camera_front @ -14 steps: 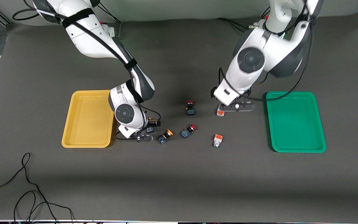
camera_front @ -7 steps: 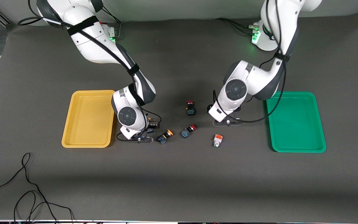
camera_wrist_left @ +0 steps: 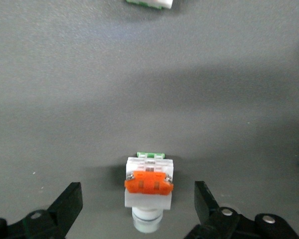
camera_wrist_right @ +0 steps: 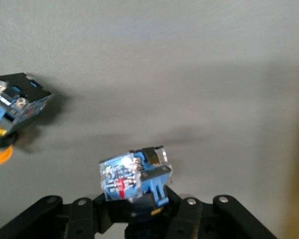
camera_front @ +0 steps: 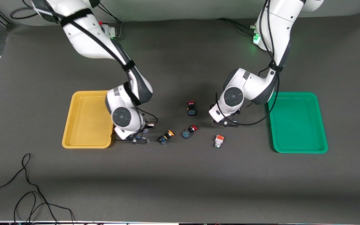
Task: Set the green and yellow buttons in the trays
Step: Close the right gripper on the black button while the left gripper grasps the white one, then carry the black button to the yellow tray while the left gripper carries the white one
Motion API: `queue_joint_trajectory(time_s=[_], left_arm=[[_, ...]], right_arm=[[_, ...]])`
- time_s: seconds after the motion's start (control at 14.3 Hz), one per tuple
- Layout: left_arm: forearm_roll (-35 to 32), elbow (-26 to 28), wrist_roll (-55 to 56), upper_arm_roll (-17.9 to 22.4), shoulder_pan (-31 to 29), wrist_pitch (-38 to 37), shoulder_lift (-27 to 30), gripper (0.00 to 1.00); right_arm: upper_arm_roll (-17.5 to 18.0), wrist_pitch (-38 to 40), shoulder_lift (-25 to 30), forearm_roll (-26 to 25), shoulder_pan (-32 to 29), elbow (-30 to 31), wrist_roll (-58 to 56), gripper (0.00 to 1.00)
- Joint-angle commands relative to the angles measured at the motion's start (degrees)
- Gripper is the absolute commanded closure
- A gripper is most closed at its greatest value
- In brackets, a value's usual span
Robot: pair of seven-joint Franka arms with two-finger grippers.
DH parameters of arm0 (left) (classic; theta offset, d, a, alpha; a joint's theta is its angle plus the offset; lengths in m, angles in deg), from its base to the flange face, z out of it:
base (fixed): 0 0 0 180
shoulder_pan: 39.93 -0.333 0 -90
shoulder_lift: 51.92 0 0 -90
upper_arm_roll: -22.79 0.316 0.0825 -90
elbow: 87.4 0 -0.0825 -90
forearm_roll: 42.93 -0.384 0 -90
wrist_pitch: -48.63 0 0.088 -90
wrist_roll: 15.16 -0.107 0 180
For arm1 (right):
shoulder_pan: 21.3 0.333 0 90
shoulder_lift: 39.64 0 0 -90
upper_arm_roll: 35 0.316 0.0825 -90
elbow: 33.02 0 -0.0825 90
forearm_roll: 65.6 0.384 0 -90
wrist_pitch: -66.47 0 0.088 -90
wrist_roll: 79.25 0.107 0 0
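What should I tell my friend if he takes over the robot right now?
Right gripper: shut on a yellow-capped button, low beside the yellow tray.
Left gripper: open, one finger on each side of a white button lying on the table.
Loose on the table: second yellow-capped button, second white button, two red-capped switches.
Done: no button is in the yellow tray or the green tray yet.
Left: all four buttons go into trays; leave the red-capped switches.
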Motion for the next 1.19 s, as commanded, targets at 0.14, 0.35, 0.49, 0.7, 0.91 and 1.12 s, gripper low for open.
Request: queue_joint_trajectory(time_s=[0.14, 0.35, 0.49, 0.7, 0.91, 1.12], left_arm=[[0.7, 0.5, -1.1, 0.6, 0.9, 1.6, -0.7, 0.41], [1.6, 0.1, 0.0, 0.5, 0.8, 0.5, 0.1, 0.92], [2.9, -0.4, 0.9, 0.5, 0.8, -0.6, 0.9, 0.94], [3.3, -4.2, 2.2, 0.8, -0.6, -12.9, 7.9, 0.94], [6.3, -5.7, 1.7, 1.0, -7.0, -22.7, 16.2, 0.94], [2.8, -5.3, 0.9, 1.3, -16.6, -28.3, 19.4, 0.94]], right_arm=[[-10.4, 18.1, 15.9, 0.2, -0.5, 2.0, -13.8, 1.0], [-20.1, 21.8, 20.3, 0.5, -0.4, 6.5, -25.9, 1.0], [-26.6, 20.2, 20.4, 0.9, -0.5, 11.1, -36.0, 1.0], [-31.7, 6.0, 18.7, 2.4, -0.7, 22.0, -45.2, 1.0], [-31.6, -3.9, 14.8, 5.0, -1.6, 27.1, -46.0, 1.0], [-31.0, -7.5, 8.6, 13.3, -1.2, 27.0, -50.2, 0.7]])
